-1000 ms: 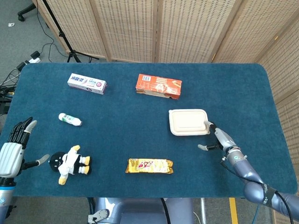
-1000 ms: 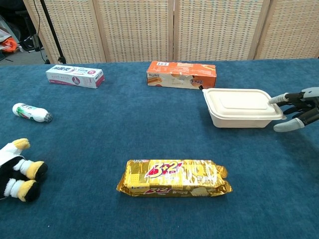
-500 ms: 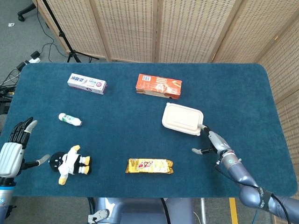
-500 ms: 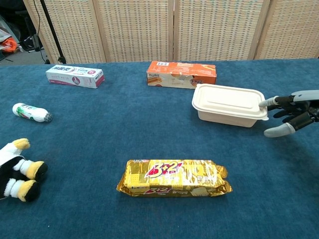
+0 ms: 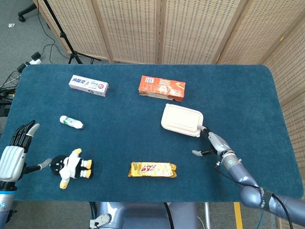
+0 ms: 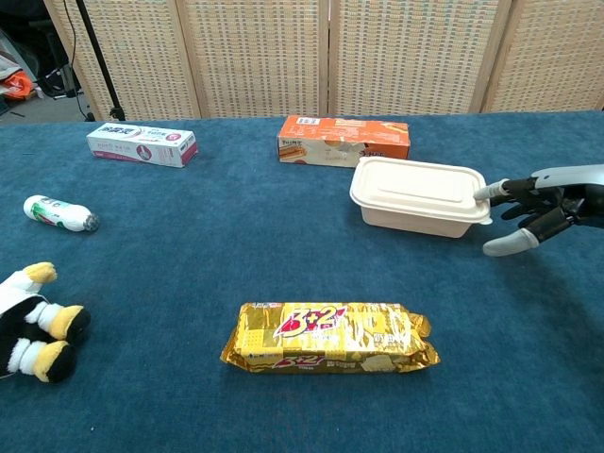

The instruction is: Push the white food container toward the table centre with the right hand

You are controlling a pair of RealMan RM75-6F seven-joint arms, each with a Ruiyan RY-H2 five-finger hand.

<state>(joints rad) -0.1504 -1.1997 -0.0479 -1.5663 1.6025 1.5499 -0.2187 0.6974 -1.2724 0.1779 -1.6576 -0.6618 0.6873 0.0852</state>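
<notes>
One white food container [image 6: 417, 195] sits at the right hand's [image 6: 533, 209] fingertips [image 6: 482, 192]; that hand, spread, grips nothing. Just beyond: one orange box [image 6: 343, 141]. The left hand [image 5: 13, 153] is spread, empty.

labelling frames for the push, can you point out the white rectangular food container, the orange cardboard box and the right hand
white rectangular food container [image 5: 181, 119], head view, middle of its lid
orange cardboard box [image 5: 162, 88], head view, centre of its top face
right hand [image 6: 533, 208], chest view, middle of the hand
</notes>
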